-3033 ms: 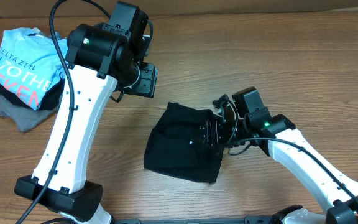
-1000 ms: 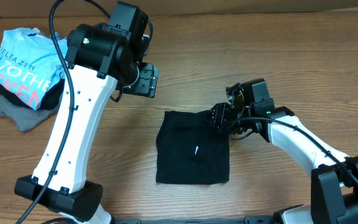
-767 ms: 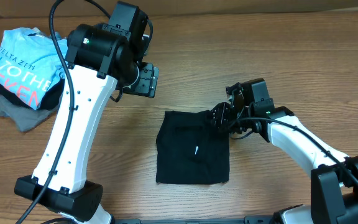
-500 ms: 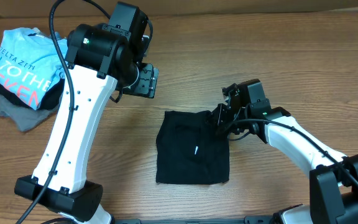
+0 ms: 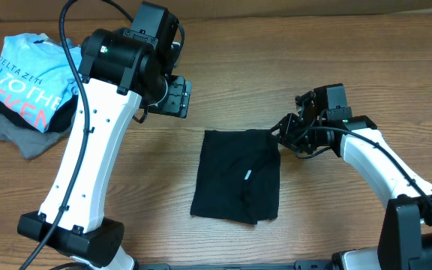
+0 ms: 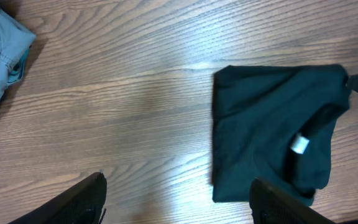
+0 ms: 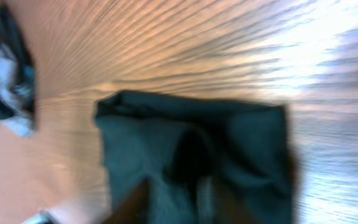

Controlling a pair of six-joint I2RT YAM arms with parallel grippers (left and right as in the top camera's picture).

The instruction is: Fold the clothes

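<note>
Black cloth [image 5: 238,176], corner close to low-reaching right gripper [image 5: 278,136]; left gripper [image 6: 178,190] apart, arm raised high.

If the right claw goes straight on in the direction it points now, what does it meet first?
The cloth. The right claw points leftward at the cloth's far right corner and is very near it. The blurred wrist view shows the cloth directly ahead. Whether they touch is unclear.
</note>
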